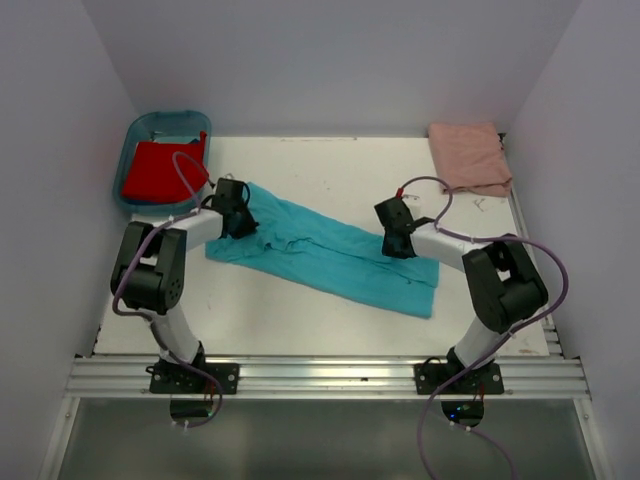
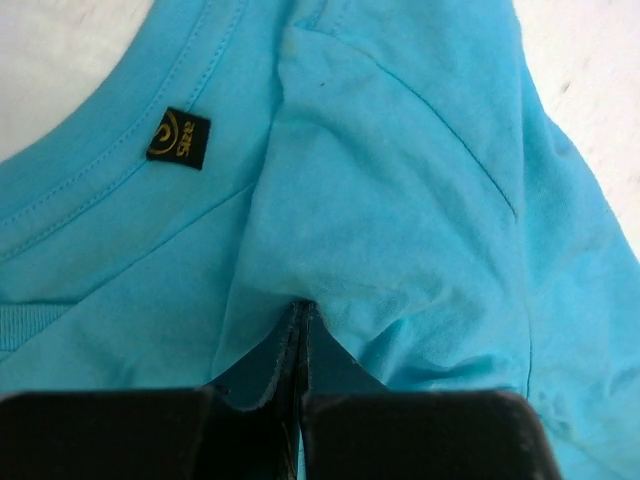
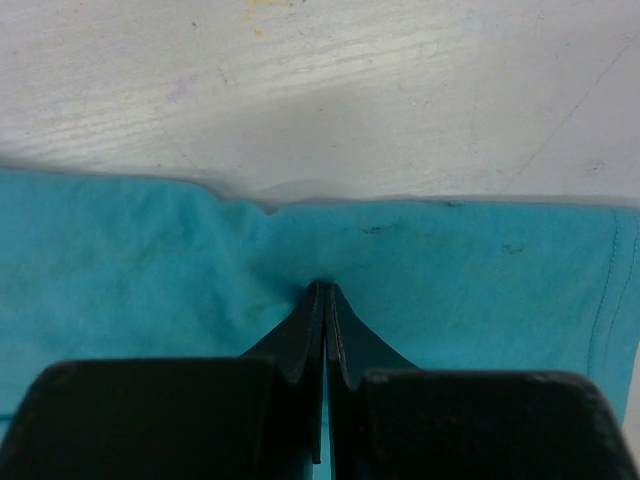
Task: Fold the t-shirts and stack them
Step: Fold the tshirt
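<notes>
The turquoise t-shirt (image 1: 320,250) lies across the middle of the table as a long strip, folded lengthwise. My left gripper (image 1: 238,222) is shut on the cloth at its left end; in the left wrist view the jaws (image 2: 302,308) pinch a fold just below the collar and the dark neck label (image 2: 180,138). My right gripper (image 1: 398,242) is shut on the shirt's far edge near its right end, with the cloth (image 3: 150,280) bunched at the closed tips (image 3: 325,290). The salmon-pink t-shirt (image 1: 468,156) lies folded at the back right. The red t-shirt (image 1: 160,170) lies in the tub.
The blue plastic tub (image 1: 140,130) stands at the back left corner. White walls enclose the table on three sides. A metal rail (image 1: 320,378) runs along the near edge by the arm bases.
</notes>
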### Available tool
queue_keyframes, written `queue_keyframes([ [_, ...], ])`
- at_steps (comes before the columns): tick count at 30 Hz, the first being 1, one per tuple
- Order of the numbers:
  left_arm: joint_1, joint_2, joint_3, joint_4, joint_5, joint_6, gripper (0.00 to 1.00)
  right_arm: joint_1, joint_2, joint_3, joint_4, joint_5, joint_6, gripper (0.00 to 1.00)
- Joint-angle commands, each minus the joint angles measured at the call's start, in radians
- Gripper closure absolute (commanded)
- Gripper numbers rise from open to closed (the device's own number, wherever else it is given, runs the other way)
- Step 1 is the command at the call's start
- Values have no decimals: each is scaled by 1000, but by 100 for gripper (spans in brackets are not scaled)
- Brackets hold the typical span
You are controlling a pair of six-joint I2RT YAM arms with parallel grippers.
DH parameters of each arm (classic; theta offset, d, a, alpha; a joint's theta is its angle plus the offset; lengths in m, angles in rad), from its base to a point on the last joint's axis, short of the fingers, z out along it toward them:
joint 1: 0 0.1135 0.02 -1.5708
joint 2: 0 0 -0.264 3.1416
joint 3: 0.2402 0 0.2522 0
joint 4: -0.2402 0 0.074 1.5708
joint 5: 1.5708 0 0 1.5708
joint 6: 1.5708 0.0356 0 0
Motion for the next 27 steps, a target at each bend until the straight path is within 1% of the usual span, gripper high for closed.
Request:
queue_keyframes([
  [1,18,158,114,-20,10,-10,100,64,48,-89,-22,-117,39,100],
  [2,19,194,155,-33,16,1,100,78,51,-97,-14,-122,46,100],
  [3,21,268,242,-56,28,10,100,113,59,-106,-12,-123,58,100],
  [4,24,307,289,-74,48,16,100,132,73,-111,-12,-123,64,100],
  [5,29,347,382,-92,56,27,100,150,80,-112,-12,-128,73,100],
  [6,32,413,430,-150,73,24,100,181,87,-120,-12,-142,88,100],
  [8,33,453,525,-131,106,69,100,205,87,-133,-6,-160,105,100],
  [9,35,482,560,-167,122,71,100,230,82,-144,-8,-171,119,100],
  [11,39,484,596,-160,125,90,100,262,56,-147,-31,-171,133,100],
  [12,39,485,602,-121,136,100,100,268,44,-152,-38,-172,136,100],
  [13,42,499,623,-128,177,108,100,279,33,-152,-45,-172,138,100],
  [14,52,522,696,-143,207,116,100,288,22,-152,-69,-174,142,100],
  [15,58,583,743,-183,244,119,100,305,1,-144,-84,-172,147,100],
  [16,62,617,790,-206,320,122,100,314,-8,-141,-101,-171,148,100],
  [17,67,652,880,-227,353,125,100,323,-21,-137,-135,-172,151,100],
  [18,67,710,916,-255,382,125,100,345,-43,-131,-153,-171,165,100],
  [20,69,749,974,-257,447,108,100,385,-76,-129,-202,-165,199,100],
  [23,69,791,994,-202,520,81,100,428,-123,-127,-262,-154,239,100],
  [27,69,861,1039,-163,614,50,100,486,-134,-152,-270,-175,297,100],
])
